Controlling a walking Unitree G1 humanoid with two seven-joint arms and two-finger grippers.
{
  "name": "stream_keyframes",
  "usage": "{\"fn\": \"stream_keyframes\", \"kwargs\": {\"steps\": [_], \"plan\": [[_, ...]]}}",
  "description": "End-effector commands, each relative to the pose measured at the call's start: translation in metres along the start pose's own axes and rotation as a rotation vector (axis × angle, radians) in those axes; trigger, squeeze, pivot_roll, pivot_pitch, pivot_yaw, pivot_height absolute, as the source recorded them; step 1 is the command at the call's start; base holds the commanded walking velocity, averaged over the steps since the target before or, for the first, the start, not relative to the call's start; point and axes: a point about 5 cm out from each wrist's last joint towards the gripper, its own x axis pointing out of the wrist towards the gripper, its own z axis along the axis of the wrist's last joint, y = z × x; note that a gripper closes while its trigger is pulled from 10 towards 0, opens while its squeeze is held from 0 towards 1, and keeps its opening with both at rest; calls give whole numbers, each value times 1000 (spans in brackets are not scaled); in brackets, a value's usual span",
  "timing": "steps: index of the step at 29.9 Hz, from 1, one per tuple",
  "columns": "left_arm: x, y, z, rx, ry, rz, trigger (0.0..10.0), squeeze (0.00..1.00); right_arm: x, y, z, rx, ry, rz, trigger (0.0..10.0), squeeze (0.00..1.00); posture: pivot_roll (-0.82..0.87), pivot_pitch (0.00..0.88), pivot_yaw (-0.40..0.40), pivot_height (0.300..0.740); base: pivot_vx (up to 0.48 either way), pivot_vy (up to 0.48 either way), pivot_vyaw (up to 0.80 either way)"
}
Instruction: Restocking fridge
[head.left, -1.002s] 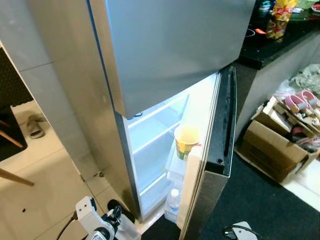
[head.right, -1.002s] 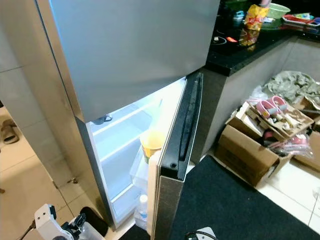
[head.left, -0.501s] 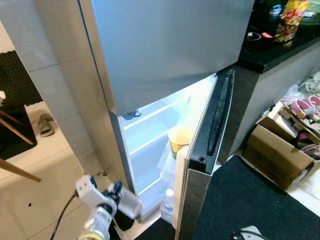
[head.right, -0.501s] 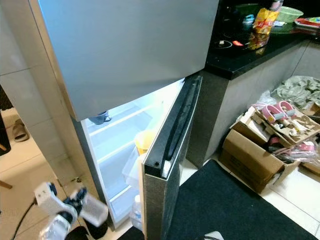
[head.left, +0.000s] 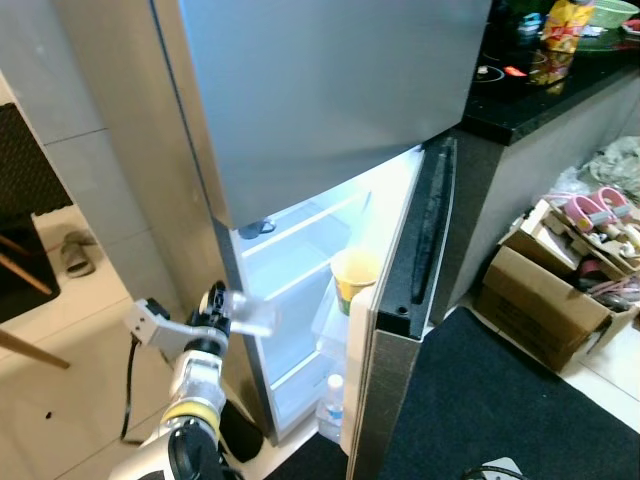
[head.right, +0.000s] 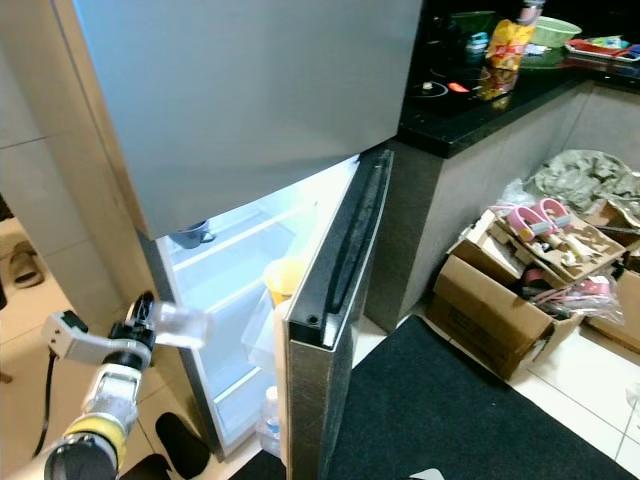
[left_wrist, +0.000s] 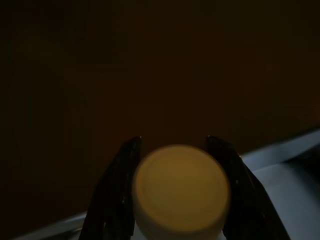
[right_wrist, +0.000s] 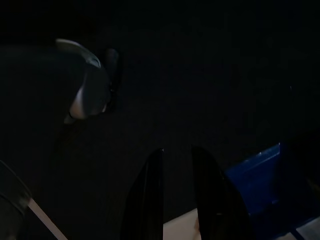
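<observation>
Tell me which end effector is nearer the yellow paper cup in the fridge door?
Left. The left end effector, shut on a clear plastic bottle, reaches toward the yellow paper cup; the right end effector hangs idle.

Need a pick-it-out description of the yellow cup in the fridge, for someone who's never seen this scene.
Find the fridge, whose lower door stands open on the lit compartment. At the inner edge of that door, above the clear water bottle at the bottom, stands the yellow cup. It is the one brightly coloured item against the white interior.

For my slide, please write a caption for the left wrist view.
Left gripper holds a round pale-capped bottle between its fingers.
</observation>
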Motion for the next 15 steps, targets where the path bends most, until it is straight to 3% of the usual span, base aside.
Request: {"fn": "stream_keyframes", "kwargs": {"steps": [1,5,9,15], "plan": [[10,-24,-18,-38,47,-111,10000,0,1,3,6,8,-16,6,10000,0,-32,0,6,740,0,0,0],[8,-40,-46,-32,155,-189,10000,0,2,7,10,8,-22,10,10000,0,-38,0,8,740,0,0,0],[-2,-49,-76,24,293,-246,10000,0,3,11,13,11,-25,12,10000,0,-37,0,7,740,0,0,0],[-15,-44,-93,105,383,-259,10000,0,2,10,11,16,-22,11,10000,0,-37,0,10,740,0,0,0]]}}
